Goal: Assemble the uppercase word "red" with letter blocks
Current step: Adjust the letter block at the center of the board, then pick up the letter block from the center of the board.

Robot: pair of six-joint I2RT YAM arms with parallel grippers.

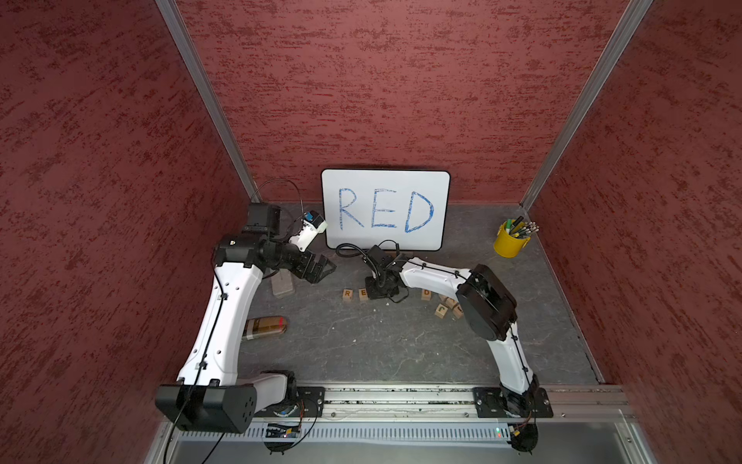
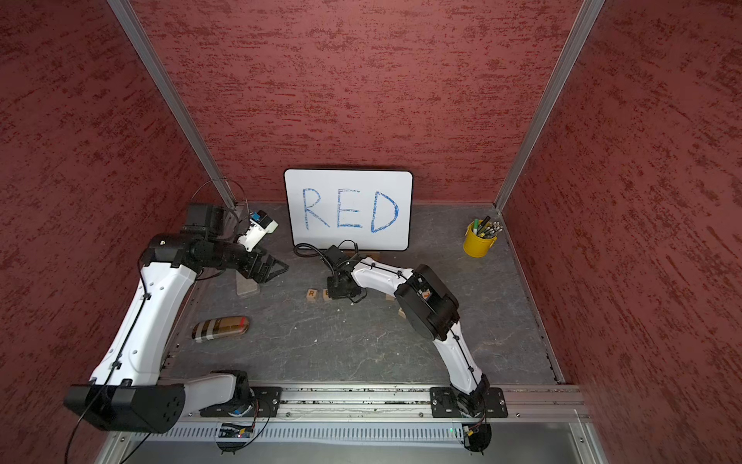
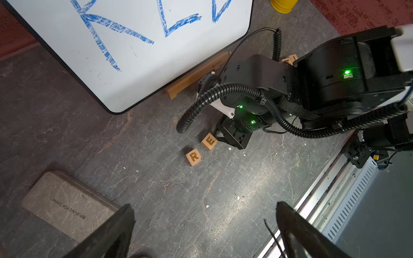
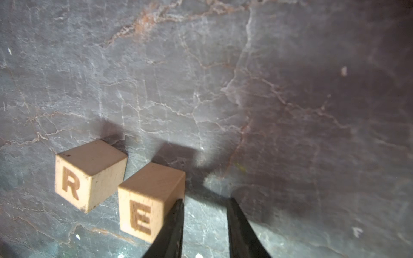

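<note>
In both top views the R block (image 1: 347, 294) and the E block (image 1: 363, 293) sit side by side on the grey table. The D block (image 1: 426, 294) lies apart to their right, beyond my right arm. My right gripper (image 4: 205, 201) points down just right of the E block (image 4: 145, 207). Its jaws stand a narrow gap apart over bare table, and one finger (image 4: 176, 214) touches the E block's side. The R block (image 4: 89, 176) stands a little left of E. My left gripper (image 3: 205, 206) hovers wide open and empty, left of the row.
A white board (image 1: 385, 209) with blue RED stands in a wooden stand before the back wall. Several other letter blocks (image 1: 447, 307) lie by my right elbow. A grey flat case (image 1: 282, 285) sits under my left gripper, a brown bottle (image 1: 265, 327) lies front left, and a yellow cup (image 1: 510, 239) stands back right.
</note>
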